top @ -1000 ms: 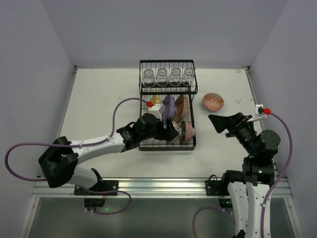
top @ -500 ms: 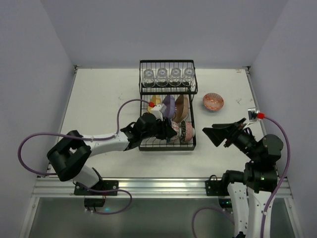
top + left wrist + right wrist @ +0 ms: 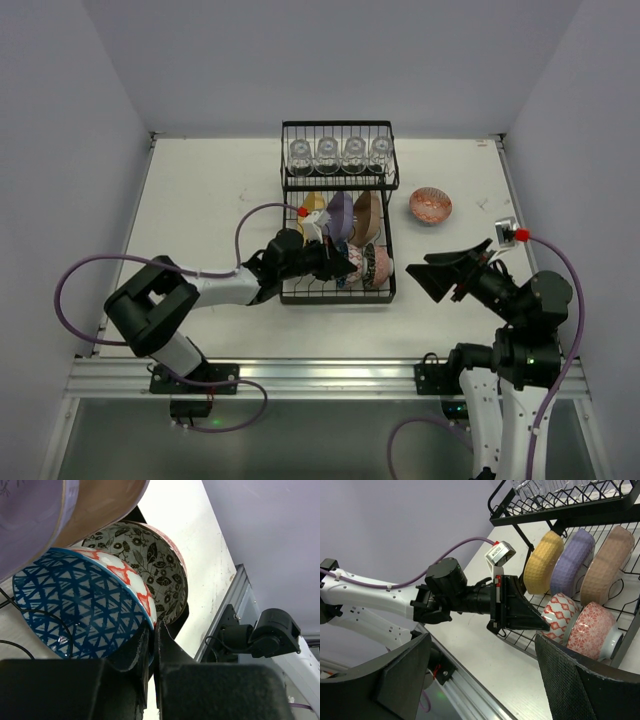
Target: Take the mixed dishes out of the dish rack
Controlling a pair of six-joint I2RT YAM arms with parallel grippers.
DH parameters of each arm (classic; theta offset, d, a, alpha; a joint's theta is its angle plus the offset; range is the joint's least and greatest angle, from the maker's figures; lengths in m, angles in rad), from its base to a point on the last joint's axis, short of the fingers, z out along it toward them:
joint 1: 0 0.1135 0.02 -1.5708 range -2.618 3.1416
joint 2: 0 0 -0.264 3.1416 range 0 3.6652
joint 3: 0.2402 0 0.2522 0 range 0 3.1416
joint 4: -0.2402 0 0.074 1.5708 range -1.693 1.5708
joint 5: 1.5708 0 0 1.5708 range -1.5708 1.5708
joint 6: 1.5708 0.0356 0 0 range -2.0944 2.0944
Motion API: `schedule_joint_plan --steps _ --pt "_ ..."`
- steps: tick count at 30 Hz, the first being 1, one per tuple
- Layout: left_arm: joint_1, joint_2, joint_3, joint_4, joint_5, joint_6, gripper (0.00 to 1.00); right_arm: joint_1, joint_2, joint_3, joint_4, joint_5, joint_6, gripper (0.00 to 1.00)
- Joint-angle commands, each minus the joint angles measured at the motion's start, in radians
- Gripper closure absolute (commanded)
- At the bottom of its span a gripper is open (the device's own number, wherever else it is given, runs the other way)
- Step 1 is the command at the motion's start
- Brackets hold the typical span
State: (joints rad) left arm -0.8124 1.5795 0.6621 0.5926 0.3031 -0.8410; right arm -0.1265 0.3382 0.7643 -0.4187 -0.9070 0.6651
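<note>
Pinching the rim of the blue-triangled, red-backed bowl (image 3: 70, 605) at the dish rack's (image 3: 337, 124) near edge, the left gripper (image 3: 154, 630) is shown; the right gripper (image 3: 427, 275) is seen with fingers (image 3: 570, 680) spread.

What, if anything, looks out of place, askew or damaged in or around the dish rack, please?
Nothing stands out. The glasses line the dish rack's upper shelf, plates and bowls lean in its lower tier, and one pink bowl sits upright on the table right of the rack. No spill or breakage shows.
</note>
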Motion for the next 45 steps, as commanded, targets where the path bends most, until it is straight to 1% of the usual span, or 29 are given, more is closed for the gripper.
schedule_joint_plan --steps 1,6,11,12,15,20,24,26,32,35,38,39,41,42,43,44,45 --pt "0.009 0.016 -0.015 0.096 0.056 -0.036 1.00 -0.004 0.005 0.044 -0.017 -0.020 -0.013 0.15" --pt "0.010 0.010 -0.025 0.113 0.062 -0.043 1.00 -0.004 0.005 0.046 -0.019 -0.013 -0.016 0.15" --pt "0.013 0.016 -0.059 0.225 0.100 -0.073 1.00 -0.004 0.005 0.047 -0.014 -0.010 -0.015 0.15" --pt "0.015 0.022 -0.068 0.283 0.111 -0.098 1.00 -0.004 0.005 0.049 -0.014 -0.010 -0.018 0.15" --pt "0.015 0.040 -0.093 0.378 0.122 -0.141 1.00 -0.004 0.007 0.044 -0.015 -0.006 -0.022 0.15" --pt "0.016 0.065 -0.111 0.480 0.134 -0.179 1.00 -0.004 0.002 0.043 -0.022 -0.001 -0.025 0.15" --pt "0.016 0.042 -0.122 0.512 0.134 -0.185 1.00 -0.004 0.004 0.053 -0.032 0.000 -0.036 0.14" --pt "0.015 0.002 -0.143 0.518 0.123 -0.181 1.00 -0.004 0.005 0.055 -0.035 0.003 -0.041 0.14" --pt "0.015 -0.131 -0.173 0.461 0.074 -0.096 1.00 -0.004 0.008 0.046 -0.019 0.005 -0.035 0.14" --pt "0.009 -0.194 -0.174 0.403 0.051 -0.055 1.00 -0.004 0.018 0.056 -0.020 0.025 -0.050 0.14" --pt "-0.025 -0.262 -0.151 0.304 0.024 -0.003 1.00 -0.004 0.047 0.081 -0.034 0.054 -0.062 0.14" --pt "-0.040 -0.280 -0.112 0.201 -0.010 0.058 1.00 -0.004 0.061 0.089 -0.041 0.060 -0.065 0.14" --pt "-0.126 -0.337 -0.032 0.011 -0.103 0.153 1.00 -0.004 0.119 0.134 -0.086 0.072 -0.082 0.17" --pt "-0.215 -0.349 0.079 -0.213 -0.251 0.269 1.00 -0.004 0.146 0.156 -0.110 0.082 -0.099 0.18" --pt "-0.259 -0.361 0.137 -0.326 -0.336 0.326 1.00 -0.002 0.201 0.203 -0.167 0.086 -0.117 0.18" --pt "-0.302 -0.360 0.192 -0.415 -0.417 0.424 1.00 0.002 0.231 0.234 -0.205 0.105 -0.160 0.18" --pt "-0.367 -0.355 0.242 -0.577 -0.521 0.469 1.00 0.011 0.260 0.263 -0.241 0.167 -0.180 0.18"
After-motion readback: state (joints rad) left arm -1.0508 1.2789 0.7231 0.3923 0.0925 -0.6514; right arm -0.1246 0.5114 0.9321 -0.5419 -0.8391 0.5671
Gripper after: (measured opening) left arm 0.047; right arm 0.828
